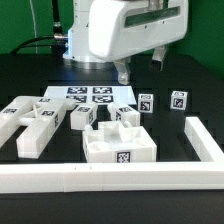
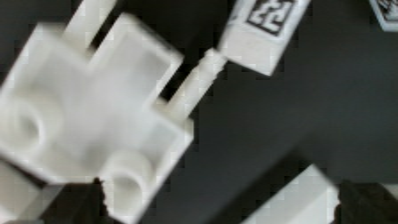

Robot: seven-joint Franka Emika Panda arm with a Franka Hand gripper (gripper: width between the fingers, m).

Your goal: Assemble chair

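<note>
The chair lies in loose white parts. In the exterior view the tray-like seat (image 1: 120,148) sits front centre. Blocky bars (image 1: 35,125) lie at the left, with a tagged cube (image 1: 82,117) and another piece (image 1: 125,115) to their right. Two small tagged blocks (image 1: 147,103) (image 1: 177,100) stand at the back right. My gripper (image 1: 141,66) hangs open and empty above the back of the table. The wrist view is blurred. It shows a white blocky part (image 2: 89,110) and a tagged piece (image 2: 267,25) below my open gripper (image 2: 217,205), whose dark fingertips (image 2: 365,200) hold nothing.
The marker board (image 1: 90,96) lies flat at the back centre under the arm. The long white L-shaped rail (image 1: 110,178) runs along the front and up the exterior view's right side. The table is black.
</note>
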